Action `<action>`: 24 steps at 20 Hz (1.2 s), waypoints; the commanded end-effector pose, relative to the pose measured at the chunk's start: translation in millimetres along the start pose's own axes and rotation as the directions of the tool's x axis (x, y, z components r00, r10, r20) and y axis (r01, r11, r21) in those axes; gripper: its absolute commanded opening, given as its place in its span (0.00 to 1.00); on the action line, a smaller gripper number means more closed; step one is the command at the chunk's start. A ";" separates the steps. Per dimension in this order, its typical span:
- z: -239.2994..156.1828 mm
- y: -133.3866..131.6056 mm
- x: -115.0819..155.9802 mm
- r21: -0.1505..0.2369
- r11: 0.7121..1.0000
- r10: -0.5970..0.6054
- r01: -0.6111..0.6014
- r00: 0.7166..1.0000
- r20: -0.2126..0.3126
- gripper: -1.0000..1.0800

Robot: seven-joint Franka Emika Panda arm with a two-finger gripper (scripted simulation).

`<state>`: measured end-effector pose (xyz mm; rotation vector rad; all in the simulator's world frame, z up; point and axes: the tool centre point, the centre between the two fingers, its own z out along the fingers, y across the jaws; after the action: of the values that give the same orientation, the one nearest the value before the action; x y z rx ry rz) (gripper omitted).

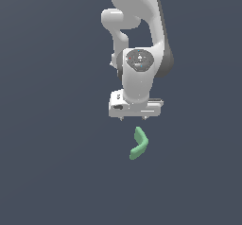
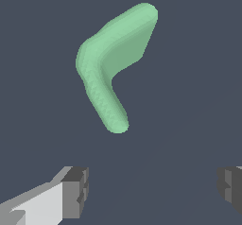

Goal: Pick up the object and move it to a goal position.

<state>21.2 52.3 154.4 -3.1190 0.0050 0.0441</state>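
Note:
The object (image 1: 139, 144) is a small mint-green bent piece with rounded ends, lying on the dark grey floor just below the arm in the exterior view. The white gripper (image 1: 135, 117) hangs above it, pointing down, apart from the piece. In the wrist view the object (image 2: 109, 63) lies flat beyond the fingertips, and the gripper (image 2: 153, 191) is open with nothing between its two grey fingers (image 2: 75, 191). The gap between them is wider than the piece.
The white arm (image 1: 139, 39) rises behind the gripper toward the top of the exterior view. Around the piece there is only uniform dark grey floor (image 1: 56, 162).

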 end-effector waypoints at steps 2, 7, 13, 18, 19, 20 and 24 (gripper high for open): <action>0.6 -5.2 16.8 -0.003 0.999 0.049 -0.049 0.999 -0.005 0.96; 2.4 -14.6 43.8 -0.007 0.991 0.131 -0.131 0.991 -0.015 0.96; 4.9 -23.8 66.3 -0.012 0.979 0.204 -0.204 0.979 -0.025 0.96; 6.4 -28.8 76.9 -0.013 0.971 0.240 -0.241 0.970 -0.031 0.96; 6.6 -29.4 78.2 -0.014 0.969 0.245 -0.245 0.969 -0.031 0.96; 6.8 -30.0 79.3 -0.014 0.968 0.248 -0.249 0.968 -0.032 0.96; 7.1 -31.2 81.2 -0.014 0.967 0.255 -0.255 0.966 -0.033 0.96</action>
<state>101.4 83.0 145.7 -3.1151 0.4046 0.0010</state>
